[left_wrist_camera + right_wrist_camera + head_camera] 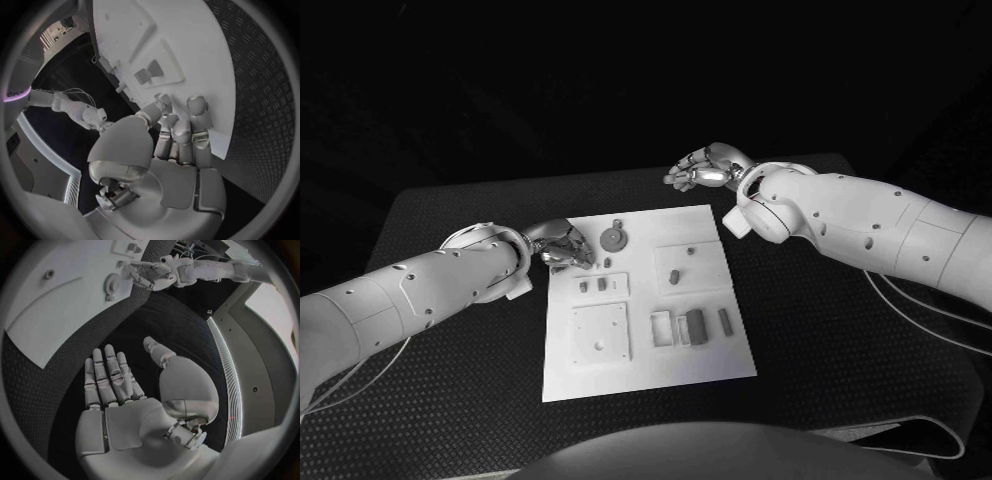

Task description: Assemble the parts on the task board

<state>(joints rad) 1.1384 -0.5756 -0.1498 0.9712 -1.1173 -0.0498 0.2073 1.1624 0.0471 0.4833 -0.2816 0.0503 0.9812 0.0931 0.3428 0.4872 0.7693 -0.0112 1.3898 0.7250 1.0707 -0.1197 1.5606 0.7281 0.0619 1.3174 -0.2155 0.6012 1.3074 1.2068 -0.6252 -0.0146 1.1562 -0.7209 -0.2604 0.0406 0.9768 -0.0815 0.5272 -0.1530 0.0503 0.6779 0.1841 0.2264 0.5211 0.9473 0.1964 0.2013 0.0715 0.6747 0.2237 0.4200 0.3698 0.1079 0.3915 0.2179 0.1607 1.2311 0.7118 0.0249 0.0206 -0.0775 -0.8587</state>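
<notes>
Black ribbed table [459, 300] under white task board [711, 365].

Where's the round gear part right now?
In the head view, the round grey gear part lies on the white task board, in its far left corner, just right of the left hand.

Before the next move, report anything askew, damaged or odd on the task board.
Nothing stands out. The task board lies flat on the table, slightly turned, with the gear and small parts on it. The left hand is at its far-left corner; the right hand is beyond it, open.
</notes>
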